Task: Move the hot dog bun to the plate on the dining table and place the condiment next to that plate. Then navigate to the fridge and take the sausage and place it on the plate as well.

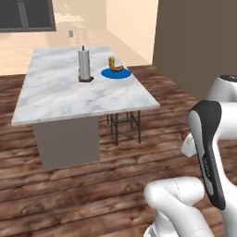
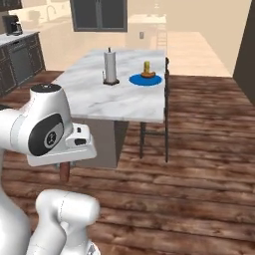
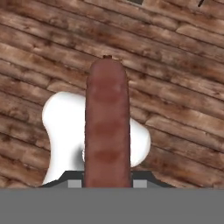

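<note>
Close to the robot, down low over the wood floor point(image 3: 183, 109), the tool point(image 3: 107, 183) is squeezed tight on the sausage point(image 3: 107, 131). The sausage sticks straight out from the tool, long and brown. From the right base view its end pokes out under the white hand point(image 2: 63, 172), pointing down at the floor.

Farther off stands the dining table with its marble tabletop point(image 1: 65, 99). A paper towel roll point(image 1: 84, 65) stands upright on it. Just beside that, toward the far right corner, is the blue plate point(image 1: 115, 73). The hot dog bun point(image 1: 117, 68) lies on the plate. The yellow condiment bottle point(image 1: 111, 61) stands on the plate too.

So the bun and the condiment look done. The step now seems to be the last one: bringing the sausage to the plate. The robot is well apart from the table, so next it likely has to drive closer. Then the arm must lift the sausage up over the plate, next to the bun, and let go gently.
</note>
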